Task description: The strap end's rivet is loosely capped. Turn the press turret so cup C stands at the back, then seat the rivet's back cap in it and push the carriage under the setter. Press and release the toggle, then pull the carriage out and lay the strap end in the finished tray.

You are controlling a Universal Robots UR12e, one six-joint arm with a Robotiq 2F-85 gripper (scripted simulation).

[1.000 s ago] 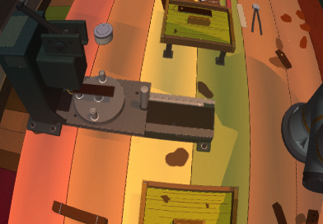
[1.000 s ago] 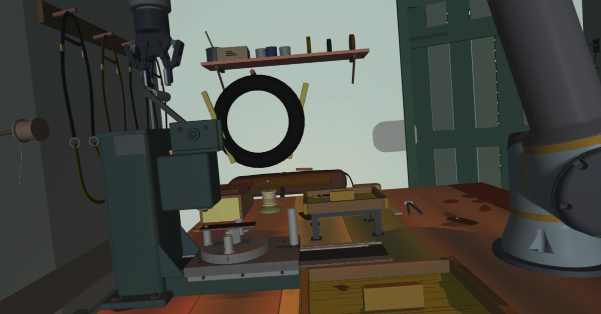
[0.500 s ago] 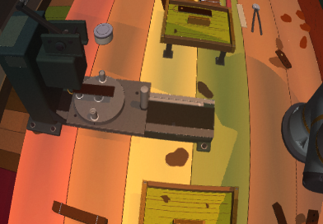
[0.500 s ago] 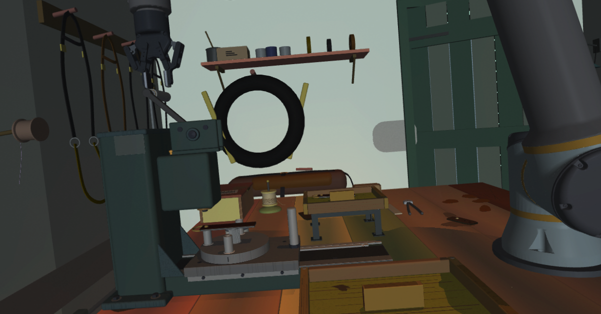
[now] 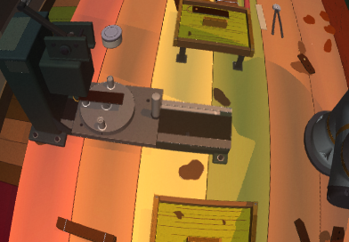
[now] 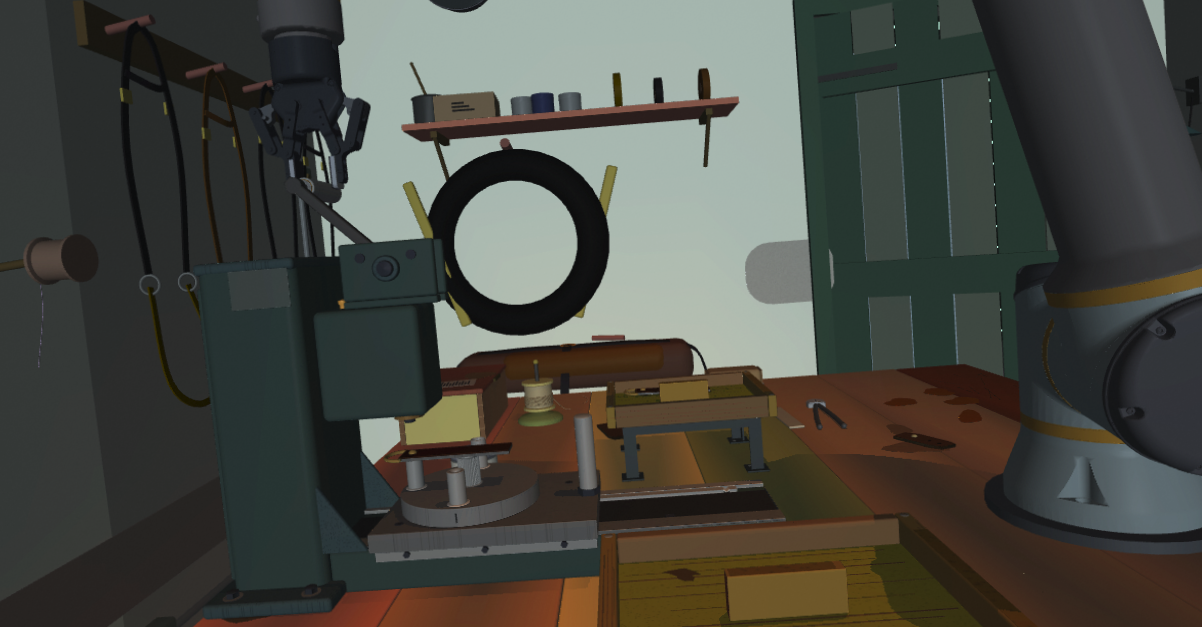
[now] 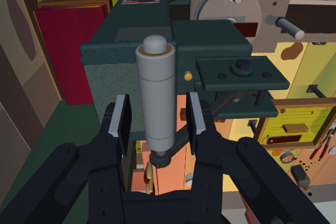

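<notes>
The strap end [image 5: 106, 98] lies across the turret [image 5: 105, 110], its left end hidden under the press head [image 5: 66, 69]. The turret sits on the carriage [image 5: 133, 118], which stands pushed in at the press end of the rail, its grey handle post [image 5: 156, 104] upright at its right side. My gripper [image 7: 157, 124] is open and empty, high above the press, with the grey toggle handle [image 7: 156, 91] standing between its fingers in the wrist camera. From the second side camera the gripper [image 6: 313, 161] hangs at the top of the toggle lever [image 6: 324, 203].
A raised wooden tray [image 5: 214, 27] stands behind the rail and a second tray [image 5: 202, 220] lies in front of it. A grey tin [image 5: 111, 36] sits behind the press. Pliers [image 5: 277, 20] and leather scraps lie to the right, near the robot base [image 5: 329, 145].
</notes>
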